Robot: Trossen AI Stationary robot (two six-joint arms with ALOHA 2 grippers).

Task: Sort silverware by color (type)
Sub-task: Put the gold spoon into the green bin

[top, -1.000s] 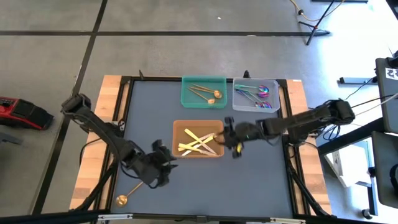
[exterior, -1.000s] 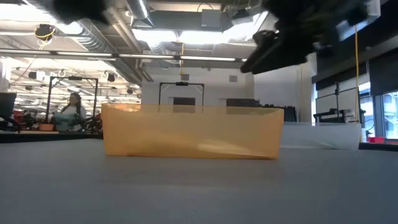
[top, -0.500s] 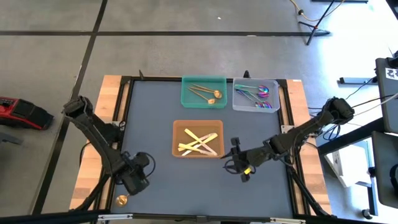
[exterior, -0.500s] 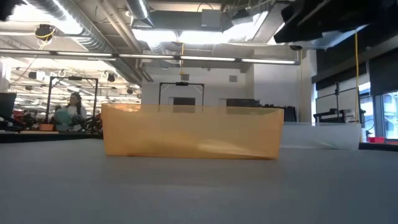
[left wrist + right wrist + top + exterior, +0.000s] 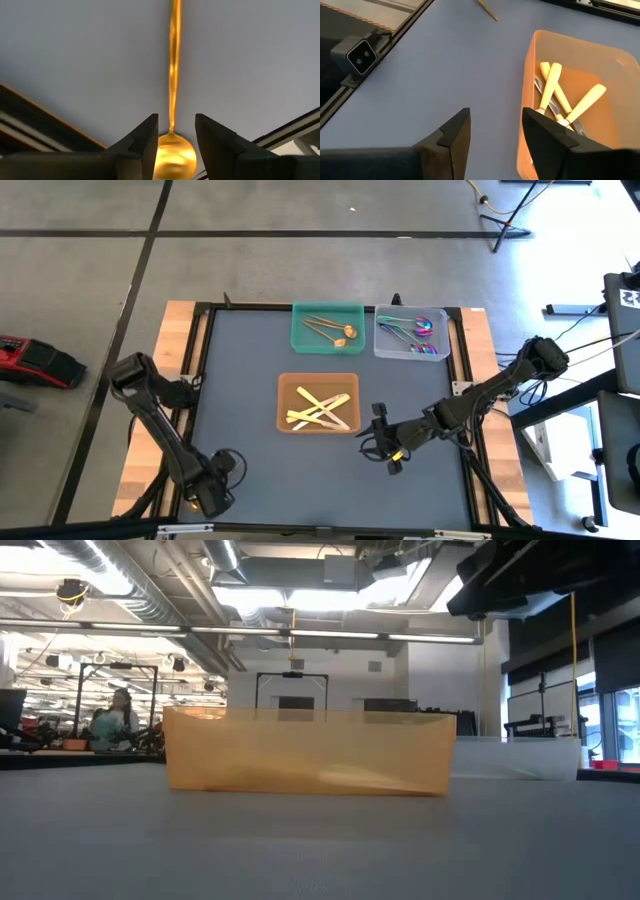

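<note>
A gold spoon lies flat near the table's near-left corner, bowl (image 5: 172, 156) nearest me and handle (image 5: 173, 55) running away. My left gripper (image 5: 176, 120) (image 5: 207, 495) is open and points down over it, one finger on each side of the spoon's neck and bowl. My right gripper (image 5: 372, 445) (image 5: 495, 115) is open, holds nothing and hovers right of the orange tray (image 5: 318, 402), which holds cream-handled pieces (image 5: 555, 95). The green tray (image 5: 328, 327) holds gold pieces. The clear tray (image 5: 411, 333) holds iridescent ones. My left gripper has its fingers (image 5: 145, 140) on either side of the gold spoon's bowl, coming from above. The spoon lies flat on the table. I cannot tell whether the fingers touch it.
The green and clear trays stand side by side at the table's far edge, the orange tray in the middle (image 5: 310, 750). Bare table lies to the left and near sides. The table's frame edge (image 5: 45, 125) runs close by the spoon. A person shows far off in the room (image 5: 110, 720).
My left gripper has moved toward the table's near-left corner and now stands over the gold spoon, hiding most of it in the high view. My right gripper drew back from the orange tray's right wall toward the near edge, then stayed still.
</note>
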